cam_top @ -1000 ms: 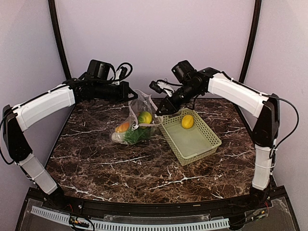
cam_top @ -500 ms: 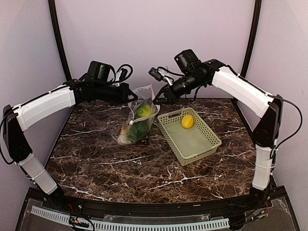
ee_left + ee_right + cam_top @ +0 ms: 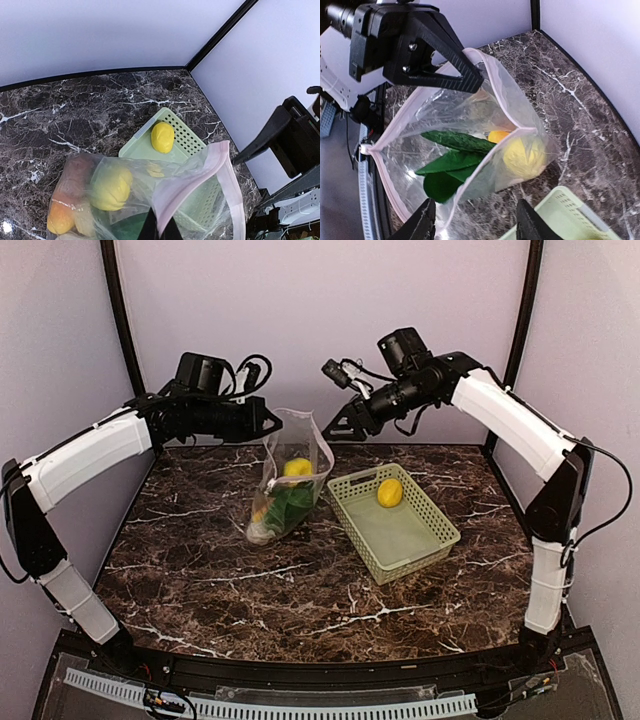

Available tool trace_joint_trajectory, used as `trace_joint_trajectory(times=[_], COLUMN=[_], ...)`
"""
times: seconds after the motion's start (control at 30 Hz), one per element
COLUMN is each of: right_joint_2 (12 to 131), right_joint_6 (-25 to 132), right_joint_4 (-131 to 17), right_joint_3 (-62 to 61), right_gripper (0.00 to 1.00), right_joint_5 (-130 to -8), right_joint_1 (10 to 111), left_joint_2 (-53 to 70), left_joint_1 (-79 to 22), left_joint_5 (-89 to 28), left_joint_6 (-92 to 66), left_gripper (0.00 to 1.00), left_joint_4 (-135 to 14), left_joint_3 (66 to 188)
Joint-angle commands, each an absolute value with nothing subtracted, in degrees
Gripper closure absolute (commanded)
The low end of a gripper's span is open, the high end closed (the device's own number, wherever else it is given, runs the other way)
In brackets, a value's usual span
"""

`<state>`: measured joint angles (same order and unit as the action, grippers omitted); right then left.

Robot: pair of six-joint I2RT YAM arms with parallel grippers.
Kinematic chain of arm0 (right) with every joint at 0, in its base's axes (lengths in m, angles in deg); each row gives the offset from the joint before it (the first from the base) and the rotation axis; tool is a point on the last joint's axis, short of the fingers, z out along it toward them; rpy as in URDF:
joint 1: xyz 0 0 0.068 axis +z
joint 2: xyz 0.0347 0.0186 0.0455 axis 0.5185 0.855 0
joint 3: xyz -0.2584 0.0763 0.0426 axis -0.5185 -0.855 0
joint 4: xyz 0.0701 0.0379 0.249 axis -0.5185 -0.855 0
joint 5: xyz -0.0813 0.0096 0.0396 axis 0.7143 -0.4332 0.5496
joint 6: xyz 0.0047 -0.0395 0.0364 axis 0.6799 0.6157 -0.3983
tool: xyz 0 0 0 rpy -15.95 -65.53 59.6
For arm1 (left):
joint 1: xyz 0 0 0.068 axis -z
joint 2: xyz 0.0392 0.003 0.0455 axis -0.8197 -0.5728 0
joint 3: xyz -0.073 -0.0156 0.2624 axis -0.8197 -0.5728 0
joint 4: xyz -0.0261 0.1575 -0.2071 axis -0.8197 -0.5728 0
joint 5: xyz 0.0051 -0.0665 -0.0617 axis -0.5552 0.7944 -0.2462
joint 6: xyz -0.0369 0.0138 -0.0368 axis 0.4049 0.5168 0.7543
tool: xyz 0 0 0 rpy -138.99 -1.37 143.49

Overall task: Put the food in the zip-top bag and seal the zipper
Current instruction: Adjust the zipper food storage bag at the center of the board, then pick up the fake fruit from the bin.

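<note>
At the left, the left hand point(image 3: 264, 426) is clamped tight on the pink strip point(image 3: 234, 185) of the bag point(image 3: 290, 485). The bag hangs from that one pinch, and its bottom seems to rest on the desk point(image 3: 200, 570). Green leaves and yellow and orange pieces sit low inside it. Just right of the bag's mouth, the right hand point(image 3: 338, 430) hovers with its fingers apart and nothing between them. Further right, a lemon point(image 3: 390, 492) lies in the green basket point(image 3: 400, 532), not yet bagged. The step, as I judge it, is to fetch the lemon from the basket. The right hand should take the lemon and lift it gently out, without tugging the plastic out of the left hand. Room is tight between the two hands and near the back wall, with more room toward the front of the desk. The basket's left corner sits just beside the bag
</note>
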<state>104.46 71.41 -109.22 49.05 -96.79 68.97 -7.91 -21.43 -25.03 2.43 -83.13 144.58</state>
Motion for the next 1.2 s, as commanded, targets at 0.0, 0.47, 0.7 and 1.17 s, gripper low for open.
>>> trace_joint_trajectory(times=[0.0, 0.47, 0.7, 1.17], right_joint_2=[100.59, 103.91, 108.35, 109.20], right_joint_6=[74.85, 85.32, 95.48, 115.37], right_joint_4=[-110.06, -108.21, -107.31, -99.67], right_joint_3=[49.84, 32.61, 30.51, 23.06], right_gripper=[0.44, 0.36, 0.33, 0.32], right_joint_5=[-96.83, -90.40, -82.83, -76.59], right_joint_1=[64.74, 50.92, 50.88, 51.81], left_joint_2=[-8.61, -9.13, -8.16, -6.88], left_joint_1=[-21.30, -21.30, -21.30, -21.30], left_joint_5=[-23.11, -19.92, -20.09, -20.23], left_joint_6=[2.56, 5.75, 5.76, 5.38], left_gripper=[0.99, 0.99, 0.99, 0.99], left_joint_4=[-83.72, -81.11, -80.60, -80.23], left_joint_3=[146.33, 142.03, 140.37, 138.67])
